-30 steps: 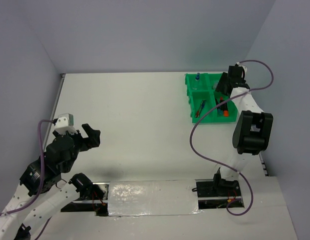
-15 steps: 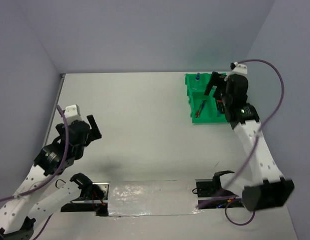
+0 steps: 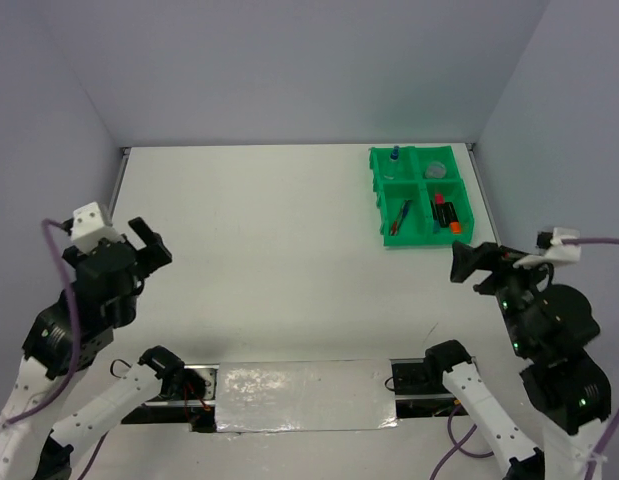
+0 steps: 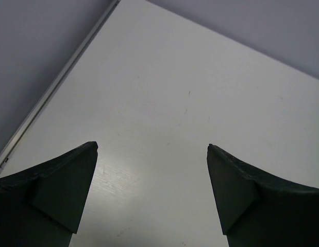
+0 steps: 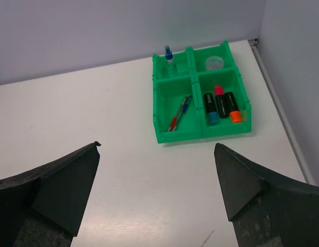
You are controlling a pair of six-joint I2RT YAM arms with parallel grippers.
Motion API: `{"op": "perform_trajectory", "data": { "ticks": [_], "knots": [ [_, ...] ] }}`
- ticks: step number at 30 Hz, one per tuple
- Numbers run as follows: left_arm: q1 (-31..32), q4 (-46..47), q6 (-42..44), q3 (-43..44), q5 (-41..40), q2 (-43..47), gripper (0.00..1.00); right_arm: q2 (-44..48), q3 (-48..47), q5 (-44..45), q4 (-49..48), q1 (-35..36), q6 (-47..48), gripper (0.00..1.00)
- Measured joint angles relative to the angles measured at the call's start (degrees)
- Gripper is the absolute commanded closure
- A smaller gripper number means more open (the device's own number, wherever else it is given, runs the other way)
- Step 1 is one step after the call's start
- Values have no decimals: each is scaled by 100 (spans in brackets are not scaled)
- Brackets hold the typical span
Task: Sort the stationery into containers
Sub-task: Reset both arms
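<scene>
The green tray [image 3: 381, 222] with four compartments stands at the far right of the table and also shows in the right wrist view [image 5: 200, 135]. Its compartments hold the blue-capped bottle [image 5: 169, 60], the round greyish tub [image 5: 216, 63], the red and blue pens [image 5: 180, 113] and the three black highlighters [image 5: 219, 105]. My right gripper [image 3: 464, 265] is open and empty, well short of the tray on its near side; the wrist view shows its gap [image 5: 156, 145]. My left gripper [image 3: 152, 243] is open and empty over bare table at the far left [image 4: 152, 146].
Grey walls close the table at the back and both sides. A metal strip runs along the table's left edge [image 4: 51, 92]. A shiny taped patch [image 3: 299, 395] lies between the arm bases at the near edge.
My right arm has drawn back from over the tray toward the near right, uncovering all four compartments. My left arm has swung left and back. Both grippers stay open.
</scene>
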State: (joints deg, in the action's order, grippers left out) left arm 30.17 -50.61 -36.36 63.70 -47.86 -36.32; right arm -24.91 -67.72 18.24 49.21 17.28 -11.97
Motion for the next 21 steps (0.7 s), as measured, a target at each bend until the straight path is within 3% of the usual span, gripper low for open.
{"op": "perform_trajectory", "data": {
  "ticks": [8, 21],
  "knots": [
    [-4, -540, 44, 407, -79, 723, 1, 597, -369, -98, 564, 26, 374, 0],
    [-4, -1008, 173, 518, -70, 841, 1, 785, -57, -111, 785, 48, 396, 0]
  ]
}}
